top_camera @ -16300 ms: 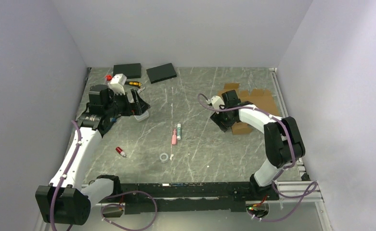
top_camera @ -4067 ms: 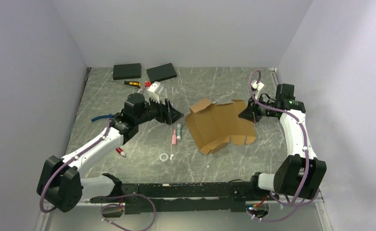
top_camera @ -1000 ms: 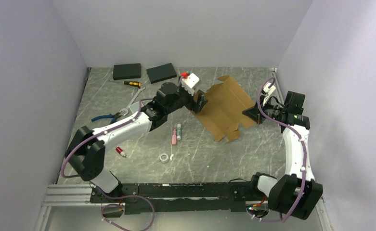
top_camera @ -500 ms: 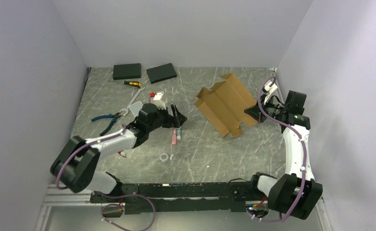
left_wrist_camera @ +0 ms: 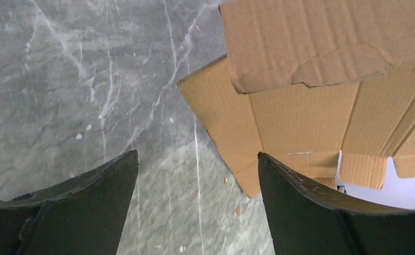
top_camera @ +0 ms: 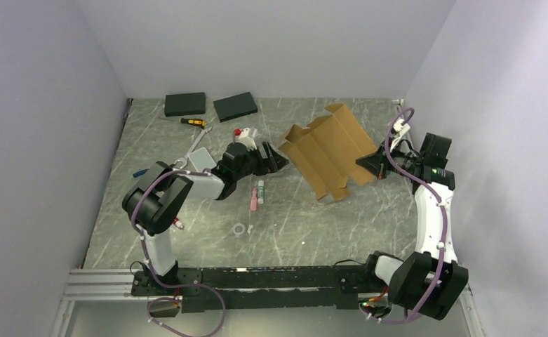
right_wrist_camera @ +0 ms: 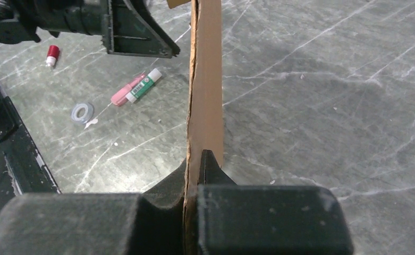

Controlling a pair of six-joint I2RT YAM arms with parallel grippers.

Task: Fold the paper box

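The paper box (top_camera: 330, 151) is an unfolded brown corrugated sheet with flaps, held tilted up off the table. My right gripper (top_camera: 369, 163) is shut on its right edge; in the right wrist view the cardboard (right_wrist_camera: 208, 79) stands edge-on, pinched between the fingers of the right gripper (right_wrist_camera: 195, 162). My left gripper (top_camera: 279, 156) is open just left of the sheet's lower left flap, apart from it. In the left wrist view the left gripper (left_wrist_camera: 197, 154) has only table between its jaws, with the cardboard (left_wrist_camera: 301, 106) ahead and to the right.
Two black slabs (top_camera: 184, 104) (top_camera: 235, 106) lie at the back left, with a yellow screwdriver (top_camera: 192, 122) near them. A glue stick (top_camera: 261, 189), a pink pen (top_camera: 254, 200), a tape ring (top_camera: 239, 229) and a red-capped item (top_camera: 179, 225) lie mid-table. Blue pliers (top_camera: 139, 171) sit left.
My left gripper drew back from the box's left edge toward the left, then came forward again to stop just short of the sheet. The right gripper keeps hold, the sheet barely shifting.
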